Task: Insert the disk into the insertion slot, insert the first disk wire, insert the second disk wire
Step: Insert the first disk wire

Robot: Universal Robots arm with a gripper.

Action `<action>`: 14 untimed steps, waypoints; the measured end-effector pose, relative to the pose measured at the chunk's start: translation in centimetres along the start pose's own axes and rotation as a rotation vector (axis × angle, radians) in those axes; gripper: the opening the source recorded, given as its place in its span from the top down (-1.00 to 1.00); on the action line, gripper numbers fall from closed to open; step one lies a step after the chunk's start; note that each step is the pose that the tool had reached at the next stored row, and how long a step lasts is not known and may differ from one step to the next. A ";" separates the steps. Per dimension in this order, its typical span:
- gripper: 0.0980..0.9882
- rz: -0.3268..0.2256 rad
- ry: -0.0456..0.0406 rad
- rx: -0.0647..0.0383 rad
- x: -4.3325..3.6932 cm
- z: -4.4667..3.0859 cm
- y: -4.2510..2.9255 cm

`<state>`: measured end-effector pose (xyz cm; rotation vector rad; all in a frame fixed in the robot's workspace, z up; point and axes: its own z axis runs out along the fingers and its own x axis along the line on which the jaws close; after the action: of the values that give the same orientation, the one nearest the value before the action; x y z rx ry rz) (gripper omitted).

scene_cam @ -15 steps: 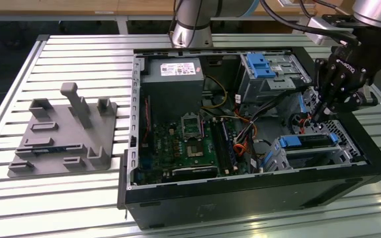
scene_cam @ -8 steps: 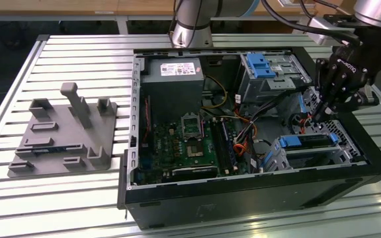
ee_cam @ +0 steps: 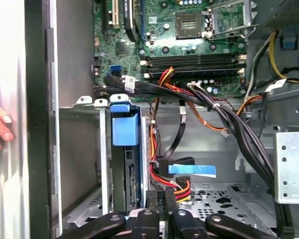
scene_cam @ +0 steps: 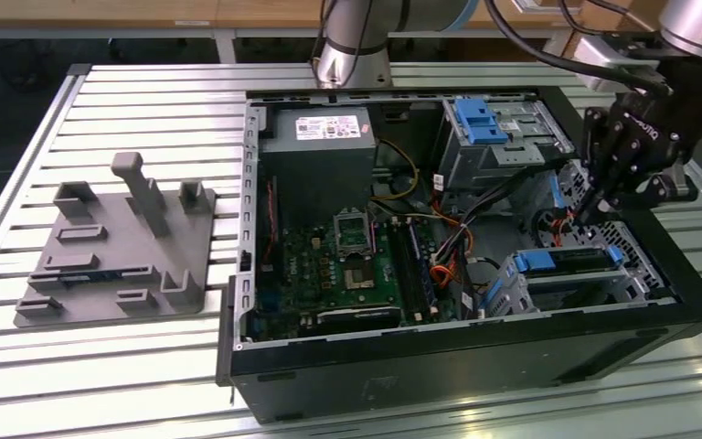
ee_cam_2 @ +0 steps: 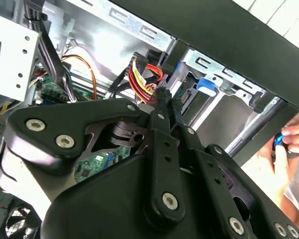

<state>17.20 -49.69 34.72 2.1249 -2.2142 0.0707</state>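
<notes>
Blue-framed disk (ee_cam: 125, 133) sits in insertion slot (ee_cam: 80, 164), jaws seemingly closed beside wires (ee_cam: 182, 187).

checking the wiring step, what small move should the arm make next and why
Probably ease the gripper toward the disk. The disk already sits in the insertion slot, and the fingers appear closed on the red and yellow wire, whose end is beside the disk, not yet plugged.
</notes>
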 end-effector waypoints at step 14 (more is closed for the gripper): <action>0.84 -0.011 -0.0531 -0.002 1.84 0.08 -0.08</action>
<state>17.20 -51.53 34.80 2.1625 -2.2303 0.0121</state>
